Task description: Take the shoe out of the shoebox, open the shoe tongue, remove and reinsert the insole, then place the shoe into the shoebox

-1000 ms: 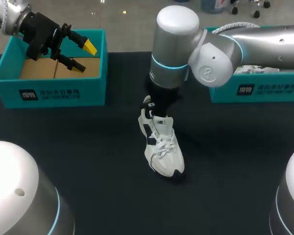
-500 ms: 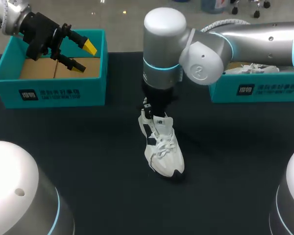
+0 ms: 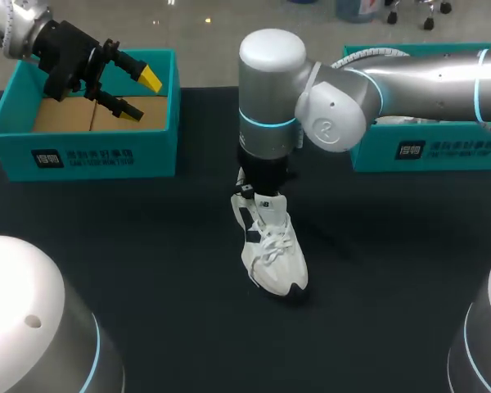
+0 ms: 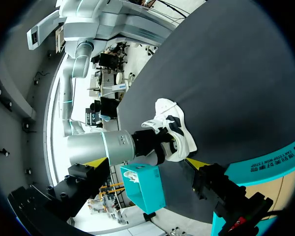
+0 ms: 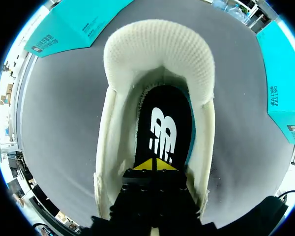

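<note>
Right gripper (image 5: 155,166) reaches into the shoe (image 3: 272,250) standing on the table, tip against the insole (image 5: 163,129); its closure cannot be told. Left gripper (image 3: 141,97) is spread and empty above the shoebox (image 3: 106,151). Risk: nothing braces the shoe, so lifting the insole may tip it.

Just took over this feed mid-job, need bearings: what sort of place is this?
Probably a robot test bench: a dark matte table carries a white lace-up sneaker and two open teal cardboard shoeboxes, with a silver robot arm over the sneaker.
</note>
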`<state>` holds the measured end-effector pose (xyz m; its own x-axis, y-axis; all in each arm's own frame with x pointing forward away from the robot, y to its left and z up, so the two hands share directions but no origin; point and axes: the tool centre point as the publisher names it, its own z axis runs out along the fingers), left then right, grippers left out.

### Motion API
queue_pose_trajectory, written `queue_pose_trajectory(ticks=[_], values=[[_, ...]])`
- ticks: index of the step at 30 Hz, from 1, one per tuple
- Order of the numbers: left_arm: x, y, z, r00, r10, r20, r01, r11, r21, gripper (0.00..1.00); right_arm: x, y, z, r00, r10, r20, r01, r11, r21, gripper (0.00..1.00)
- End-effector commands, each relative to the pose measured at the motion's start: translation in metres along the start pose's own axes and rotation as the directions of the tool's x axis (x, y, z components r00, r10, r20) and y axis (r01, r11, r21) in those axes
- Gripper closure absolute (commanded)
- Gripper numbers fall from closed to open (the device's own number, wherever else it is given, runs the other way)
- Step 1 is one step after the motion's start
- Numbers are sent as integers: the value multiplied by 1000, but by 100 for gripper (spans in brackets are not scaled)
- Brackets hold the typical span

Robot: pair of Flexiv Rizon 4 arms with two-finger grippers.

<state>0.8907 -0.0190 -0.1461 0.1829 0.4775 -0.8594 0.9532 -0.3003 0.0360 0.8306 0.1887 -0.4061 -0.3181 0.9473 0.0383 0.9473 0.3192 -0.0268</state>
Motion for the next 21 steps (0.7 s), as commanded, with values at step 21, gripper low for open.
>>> queue_pose_trajectory(ticks=[21], values=[[0,0,0,1000,1,-3,-1,1000,1,0,-6,29,-6,983,23,182,15,979,-201,100]])
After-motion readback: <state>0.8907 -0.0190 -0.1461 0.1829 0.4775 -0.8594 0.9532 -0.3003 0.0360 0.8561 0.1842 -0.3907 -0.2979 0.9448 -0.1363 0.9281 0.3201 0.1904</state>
